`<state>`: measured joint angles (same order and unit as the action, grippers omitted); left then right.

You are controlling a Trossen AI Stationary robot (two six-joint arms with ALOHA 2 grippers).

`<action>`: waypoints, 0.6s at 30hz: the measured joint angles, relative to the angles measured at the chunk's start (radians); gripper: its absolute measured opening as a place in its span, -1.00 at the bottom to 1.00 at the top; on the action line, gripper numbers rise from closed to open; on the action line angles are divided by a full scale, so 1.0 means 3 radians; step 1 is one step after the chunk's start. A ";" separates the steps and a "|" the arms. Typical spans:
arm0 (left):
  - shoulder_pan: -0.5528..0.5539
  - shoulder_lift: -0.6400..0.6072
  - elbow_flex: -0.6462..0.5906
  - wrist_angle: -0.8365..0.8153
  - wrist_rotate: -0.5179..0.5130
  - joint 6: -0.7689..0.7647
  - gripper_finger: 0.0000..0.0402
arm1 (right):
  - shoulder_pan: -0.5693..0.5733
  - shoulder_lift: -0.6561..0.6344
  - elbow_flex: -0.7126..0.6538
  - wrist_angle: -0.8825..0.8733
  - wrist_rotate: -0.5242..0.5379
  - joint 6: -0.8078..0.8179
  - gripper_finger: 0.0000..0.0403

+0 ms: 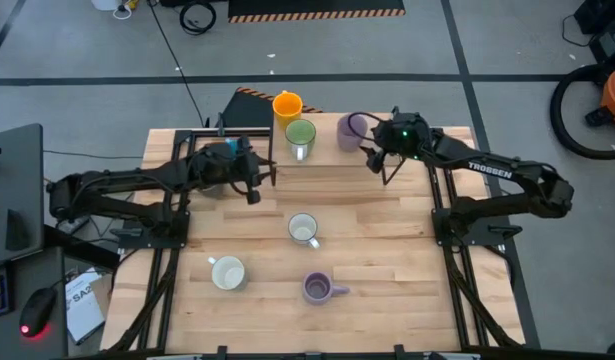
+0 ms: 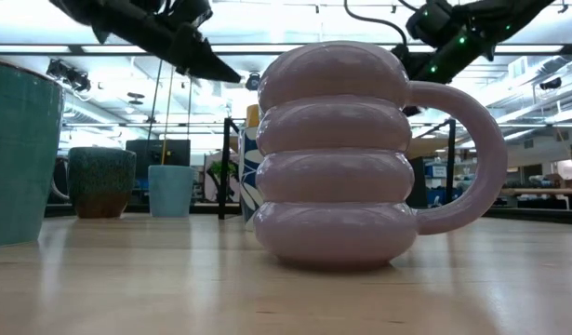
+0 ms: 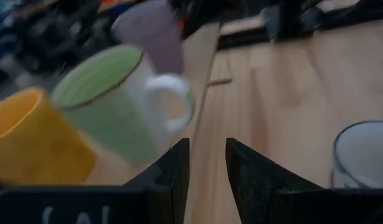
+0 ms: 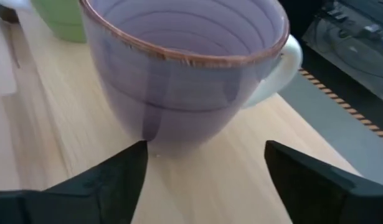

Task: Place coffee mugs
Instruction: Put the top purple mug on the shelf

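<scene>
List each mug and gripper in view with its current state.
orange mug: upright at the far edge.
green mug: upright beside the orange one.
purple mug: upright on the raised shelf, just ahead of open fingers, not gripped.
white mug: upright, mid-table.
cream mug: upright, near left.
ribbed purple mug: upright, near edge.
teal-brown and light blue mugs: on the table, by the left arm.
right gripper: open.
left gripper: slightly parted, empty.

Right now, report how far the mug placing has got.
Done: orange mug, green mug and a purple mug stand lined at the far edge. In hand: right gripper open beside the purple one. Left: two white mugs, the ribbed purple mug, and the teal-brown and light blue mugs by the left arm.
</scene>
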<state>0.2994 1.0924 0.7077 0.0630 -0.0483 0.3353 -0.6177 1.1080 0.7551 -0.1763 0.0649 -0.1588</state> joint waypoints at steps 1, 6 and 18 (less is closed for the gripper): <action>0.0040 0.0000 -0.0055 0.0122 0.0038 0.0036 -0.45 | -0.0017 0.0014 -0.0030 0.0074 -0.0056 0.0020 0.68; 0.0246 0.0000 -0.0181 0.0426 0.0027 0.0036 -0.45 | -0.0049 0.0125 -0.0084 0.0273 -0.0278 0.0085 0.83; 0.0434 0.0000 -0.0380 0.0775 0.0240 -0.0004 -0.45 | -0.0052 0.0514 -0.0180 0.0989 -0.0367 -0.0012 0.88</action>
<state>0.4296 1.0924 0.5938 0.2955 0.0238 0.3342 -0.6334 1.2623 0.7010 0.1204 -0.0452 -0.1624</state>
